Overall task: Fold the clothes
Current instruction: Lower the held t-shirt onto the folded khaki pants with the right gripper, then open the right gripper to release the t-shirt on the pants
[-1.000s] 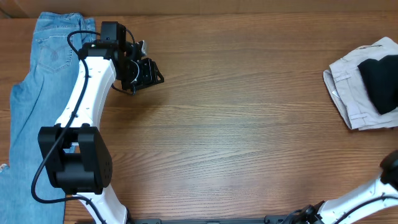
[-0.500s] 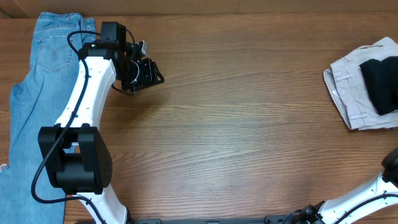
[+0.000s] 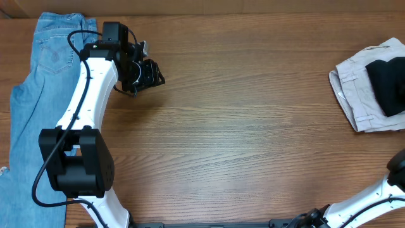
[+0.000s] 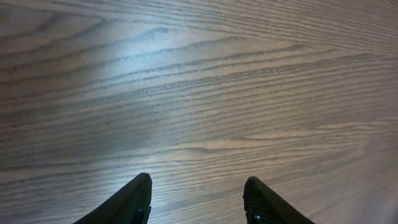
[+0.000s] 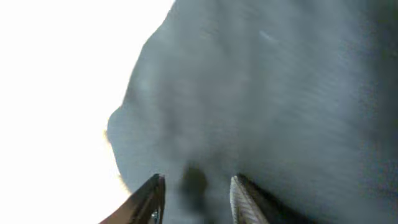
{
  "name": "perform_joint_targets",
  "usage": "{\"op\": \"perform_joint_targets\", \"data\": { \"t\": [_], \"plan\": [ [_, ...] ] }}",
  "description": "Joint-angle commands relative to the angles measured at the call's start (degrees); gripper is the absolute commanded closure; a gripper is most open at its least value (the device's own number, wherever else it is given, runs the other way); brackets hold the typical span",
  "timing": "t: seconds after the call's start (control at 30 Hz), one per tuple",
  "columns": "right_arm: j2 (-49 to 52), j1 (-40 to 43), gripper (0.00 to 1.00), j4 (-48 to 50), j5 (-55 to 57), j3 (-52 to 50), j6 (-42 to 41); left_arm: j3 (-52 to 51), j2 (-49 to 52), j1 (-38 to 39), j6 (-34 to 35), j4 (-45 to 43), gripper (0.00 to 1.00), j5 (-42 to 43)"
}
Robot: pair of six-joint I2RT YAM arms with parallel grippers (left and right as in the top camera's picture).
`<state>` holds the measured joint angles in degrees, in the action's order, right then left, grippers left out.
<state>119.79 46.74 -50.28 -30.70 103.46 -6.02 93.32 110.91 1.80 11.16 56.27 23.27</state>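
Observation:
The clothes [image 3: 387,85], a black soft garment, lie bunched at the table's far right edge on top of a pale folded garment. In the right wrist view the dark fabric [image 5: 267,93] fills most of the frame. My right gripper [image 5: 198,180] hovers just over it, jaws apart and nothing clamped between them. The overhead view does not show this gripper. My left gripper [image 3: 155,73] is far off at the upper left, open over bare wood [image 4: 198,180].
Light blue jeans [image 3: 38,82] lie stretched along the left edge, beside the left arm. The beige-white folded garment [image 3: 354,88] sits under the black one at the right. A bit of the right arm [image 3: 380,193] crosses the lower right corner.
In the overhead view the left gripper has drawn back slightly to the left. The black garment and the rest look the same.

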Motion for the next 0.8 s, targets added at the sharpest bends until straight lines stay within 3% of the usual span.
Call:
{"op": "perform_joint_targets", "data": {
  "t": [0.0,0.27,0.4,0.47,0.53,0.57,0.6,0.77],
  "plan": [
    [-9.38,-3.54,0.58,-0.24,-1.36,6.91,0.26,0.24,0.2,0.2,-2.38,-0.61,0.47,-1.57],
    [-19.1,-15.87,0.51,-2.69,-0.33,10.67,2.97,2.78,-0.52,0.26,-2.43,-0.92,0.44,-6.12],
    [-20.0,-26.08,0.46,-5.7,11.69,10.62,5.92,9.51,-2.23,0.57,-4.02,-0.76,0.3,-10.4],
    [-19.5,-29.7,0.36,-6.8,17.25,10.51,5.9,12.55,-2.4,1.4,-6.08,-0.66,0.21,-13.0],
    [-18.75,-32.74,0.16,-7.56,20.24,10.51,5.9,14.95,-2.4,2.78,-7.98,-0.59,0.12,-17.2],
    [-18.32,-33.86,0.04,-7.74,20.61,10.49,5.9,15.47,-2.4,3.45,-8.63,-0.59,0.02,-19.06],
    [-18.01,-34.67,0.0,-7.78,20.57,10.49,5.88,15.82,-2.4,4.17,-8.92,-0.48,0.0,-21.03],
    [-17.44,-37.68,0.0,-10.36,20.41,10.49,5.9,15.76,-2.38,5.44,-8.79,2.73,0.0,-23.5]
  ]
}}
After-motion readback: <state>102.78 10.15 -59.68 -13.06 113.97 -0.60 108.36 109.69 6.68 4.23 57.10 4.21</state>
